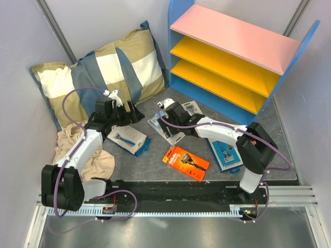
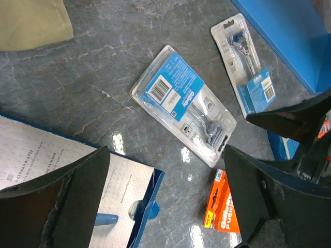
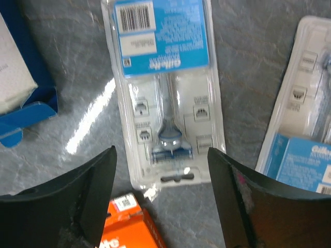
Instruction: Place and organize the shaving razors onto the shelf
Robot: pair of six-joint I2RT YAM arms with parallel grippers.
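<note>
While both arms hang low over the grey table, I see the right gripper [image 3: 161, 152] with its jaws spread wide and nothing between them. Directly beneath it a blister pack [image 3: 163, 77] lies flat on the table, its razor head toward the fingertips and its barcode at the far end. Past the finger on the right of that wrist view sits a second blister pack [image 3: 305, 129], apart from the first. Just beside the other finger an orange box [image 3: 129, 222] lies close to the first pack's near corner.

My left gripper [image 2: 165, 155] is spread even wider and holds nothing. A blue and white box [image 2: 51, 170] lies under the finger on the left of its wrist view, and the two blister packs lie ahead of the fingertips.

From above, the shelf [image 1: 232, 41] stands well beyond both grippers, nearer the right one, and every razor pack I can see lies on the table in front of it. A pillow [image 1: 98, 72] sits behind the left gripper, and a cloth [image 1: 98, 160] is bunched beside that arm
</note>
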